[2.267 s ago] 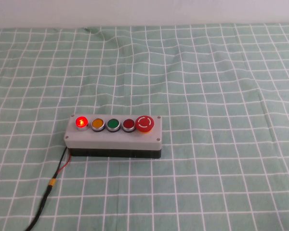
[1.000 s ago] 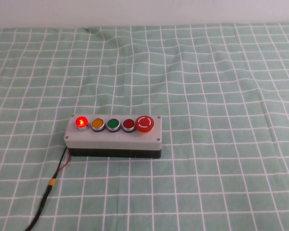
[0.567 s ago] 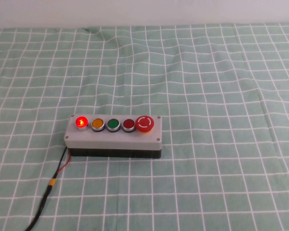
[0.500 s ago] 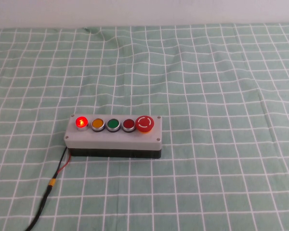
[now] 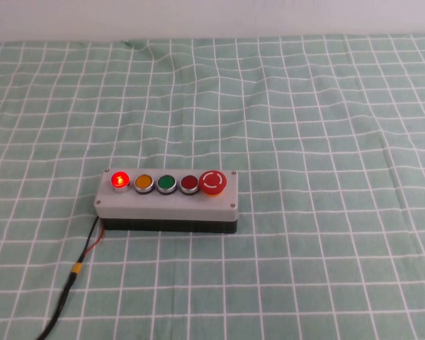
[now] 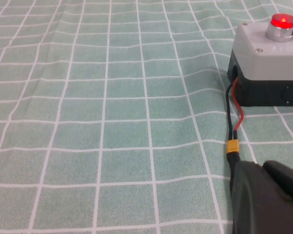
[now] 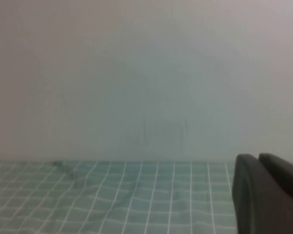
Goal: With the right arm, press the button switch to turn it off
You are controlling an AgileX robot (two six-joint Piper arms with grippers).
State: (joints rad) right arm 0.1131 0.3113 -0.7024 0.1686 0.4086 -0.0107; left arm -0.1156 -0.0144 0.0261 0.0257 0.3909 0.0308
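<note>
The button switch [image 5: 118, 180] glows bright red at the left end of the grey five-button box [image 5: 166, 204] on the green checked cloth. It also shows in the left wrist view [image 6: 283, 21]. My left gripper [image 6: 262, 166] is shut and empty, low over the cloth near the box's cable, on the near left of the box. My right gripper [image 7: 258, 159] is shut and empty, held off the cloth and facing the pale back wall. The right arm does not show in the high view.
On the box, right of the glowing button, sit an orange button [image 5: 143, 182], a green one [image 5: 166, 183], a darker flat red one [image 5: 189, 183] and a big red mushroom button [image 5: 212, 182]. A black and red cable [image 5: 78, 268] runs from the box's left end toward the near left corner.
</note>
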